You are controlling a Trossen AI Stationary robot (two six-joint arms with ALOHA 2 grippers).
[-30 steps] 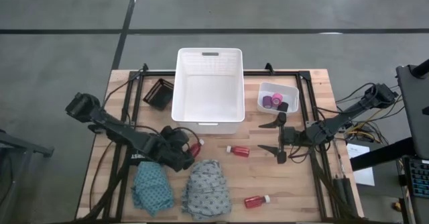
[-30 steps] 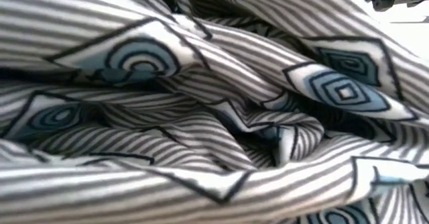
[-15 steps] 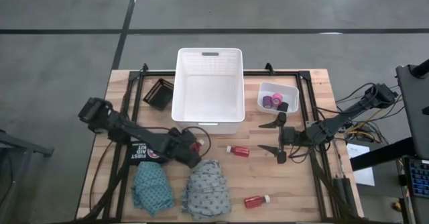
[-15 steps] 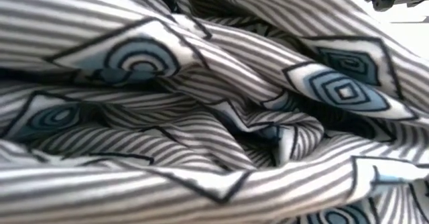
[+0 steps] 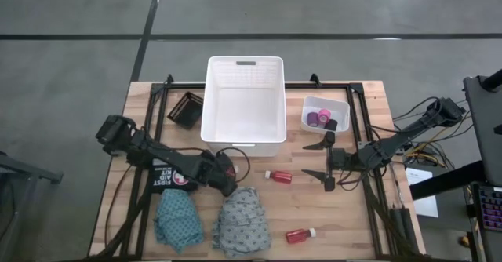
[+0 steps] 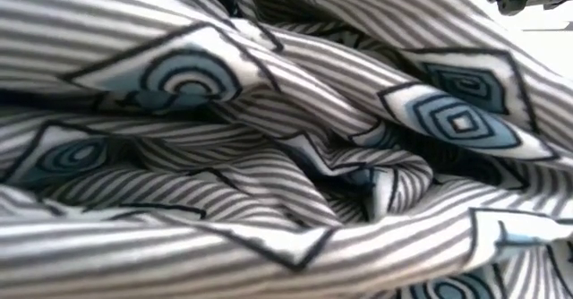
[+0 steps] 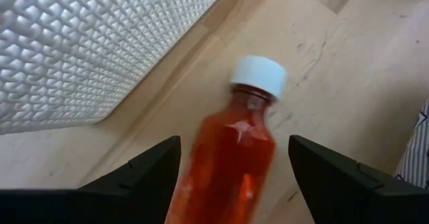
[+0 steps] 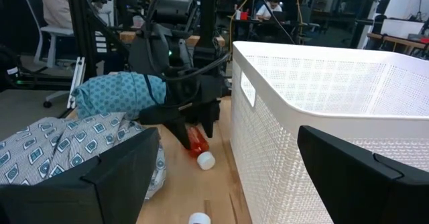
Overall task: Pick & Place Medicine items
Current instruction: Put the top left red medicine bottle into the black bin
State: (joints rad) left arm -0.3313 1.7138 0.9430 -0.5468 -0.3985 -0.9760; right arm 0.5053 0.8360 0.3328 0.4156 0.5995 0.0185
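Red bottle (image 7: 231, 153) lies on its side on the table (image 5: 345, 207), just beside the white bin (image 5: 244, 97) front wall, white cap (image 7: 259, 73) pointing away from the left gripper (image 7: 231, 177). Long axis runs roughly along the claw's reach, body between the spread fingers, not yet clamped. Left arm nearest. Right gripper (image 5: 325, 161) waits well apart, jaws wide, holding nothing.

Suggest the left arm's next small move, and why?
Probably close the jaws. The left gripper stands open astride a red bottle that lies on the table beside the white bin, one finger on each side of its body. The right gripper waits open, away from it.
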